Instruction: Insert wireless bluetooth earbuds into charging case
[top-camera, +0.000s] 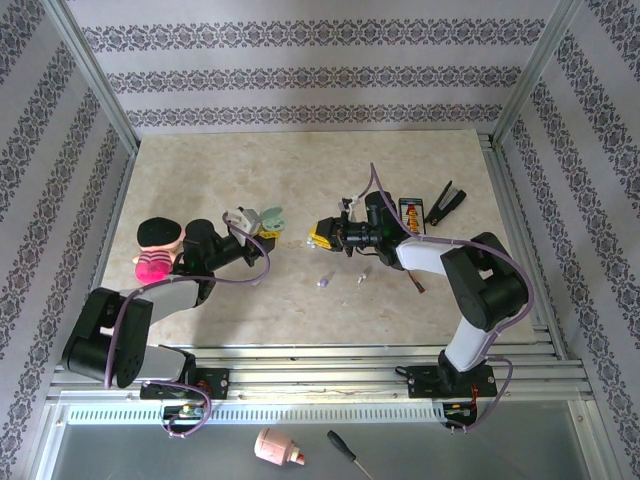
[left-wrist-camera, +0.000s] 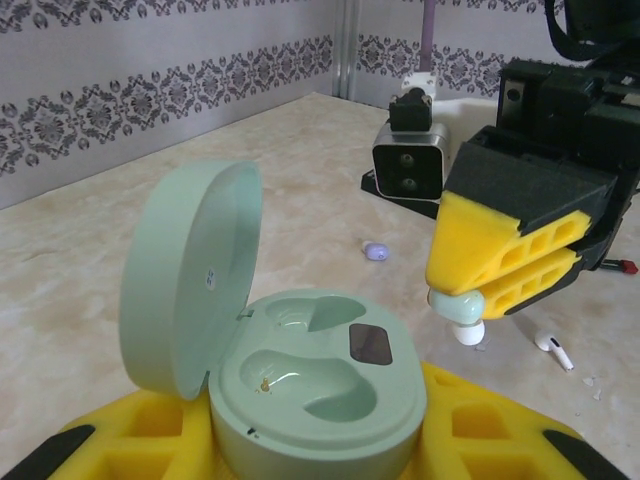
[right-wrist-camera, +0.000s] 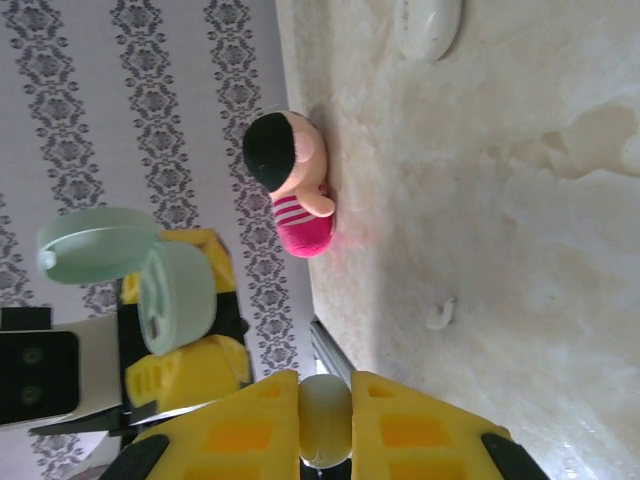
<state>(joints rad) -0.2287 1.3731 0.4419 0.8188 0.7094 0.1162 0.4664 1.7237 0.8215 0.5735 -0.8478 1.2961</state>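
Note:
The pale green charging case (left-wrist-camera: 320, 375) sits with its lid (left-wrist-camera: 190, 275) swung up and both wells empty, and my left gripper (left-wrist-camera: 320, 440) is shut on its base. From above, the case (top-camera: 262, 218) is held off the table by the left gripper (top-camera: 250, 222). My right gripper (right-wrist-camera: 325, 425) is shut on a pale green earbud (right-wrist-camera: 325, 420). That earbud (left-wrist-camera: 460, 312) hangs with its white tip down, just right of the case and slightly above it, in the right gripper (top-camera: 318, 237). A lilac earbud (left-wrist-camera: 377, 251) and a white earbud (left-wrist-camera: 553, 350) lie on the table.
A small doll (top-camera: 157, 247) with a black cap and pink body lies left of the left arm. A black clip tool (top-camera: 447, 203) and an orange-and-black item (top-camera: 410, 214) lie at the right. A white rounded case (right-wrist-camera: 428, 25) rests on the table. A screwdriver (top-camera: 348, 455) lies below the table edge.

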